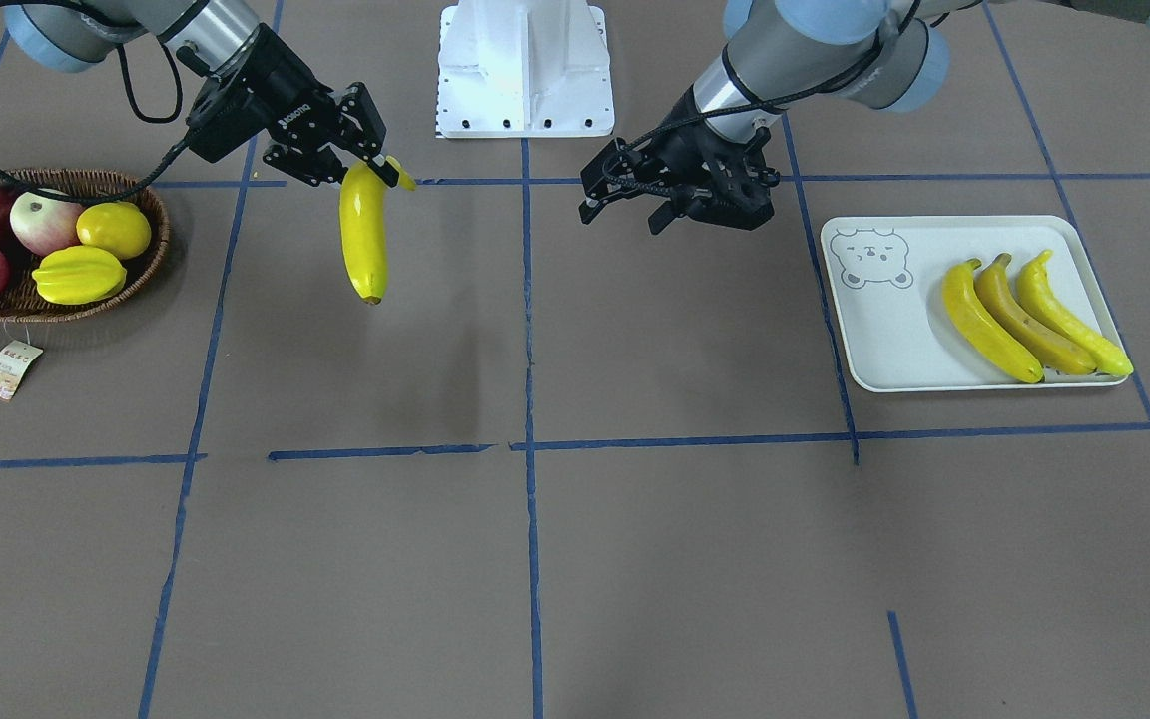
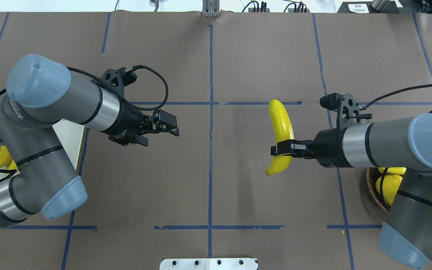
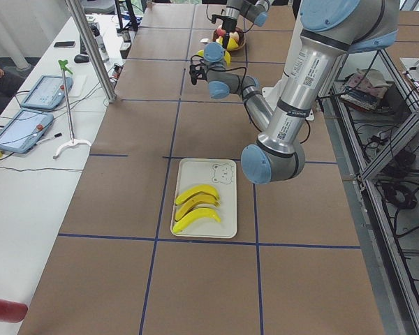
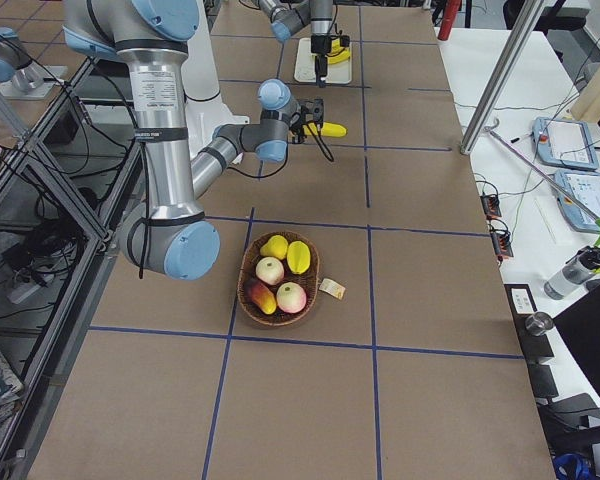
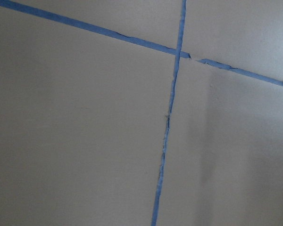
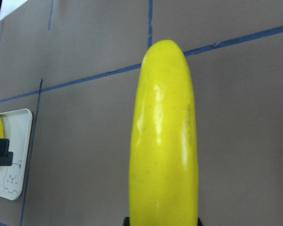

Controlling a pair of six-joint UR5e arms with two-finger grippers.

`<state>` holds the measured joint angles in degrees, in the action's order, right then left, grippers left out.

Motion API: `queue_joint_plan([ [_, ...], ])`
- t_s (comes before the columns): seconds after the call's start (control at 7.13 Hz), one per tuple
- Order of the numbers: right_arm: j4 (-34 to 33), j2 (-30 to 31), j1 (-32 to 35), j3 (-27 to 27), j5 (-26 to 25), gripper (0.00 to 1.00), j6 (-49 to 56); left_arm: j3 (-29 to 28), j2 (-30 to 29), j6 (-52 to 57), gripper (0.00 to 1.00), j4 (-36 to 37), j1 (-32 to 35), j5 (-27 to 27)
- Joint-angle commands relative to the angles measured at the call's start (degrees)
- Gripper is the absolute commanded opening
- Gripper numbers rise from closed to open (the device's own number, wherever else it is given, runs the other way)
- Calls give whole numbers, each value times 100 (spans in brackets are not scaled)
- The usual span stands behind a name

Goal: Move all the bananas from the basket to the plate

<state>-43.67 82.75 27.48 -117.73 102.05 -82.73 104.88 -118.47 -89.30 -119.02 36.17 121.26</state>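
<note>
Over the brown table's (image 1: 635, 549) taped middle, the right gripper (image 1: 375, 172) clamps 1 glossy curved yellow banana (image 1: 363, 240) by its stem end. The left gripper (image 2: 174, 126) hangs spread well apart from it, near the pale rectangular plate's (image 1: 874, 350) edge.

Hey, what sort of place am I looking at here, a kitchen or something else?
Most likely a robotics lab, not a kitchen: two robot arms work over a table gridded with blue tape, and tablet-like pendants sit on a side bench.
</note>
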Motion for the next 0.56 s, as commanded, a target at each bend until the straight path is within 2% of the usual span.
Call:
queue_joint_plan([
  [0.0,867,-136,-627,416,-964,20,-277,-274,-342,-341,100,-244,-66,-154],
  [0.14,868,-285,-743,452,-1106,20,-496,-379,-483,-586,100,-401,-179,-294],
  [0.42,1034,-348,-1059,496,-1563,20,-674,-835,-702,-1367,100,-1339,-277,-454],
])
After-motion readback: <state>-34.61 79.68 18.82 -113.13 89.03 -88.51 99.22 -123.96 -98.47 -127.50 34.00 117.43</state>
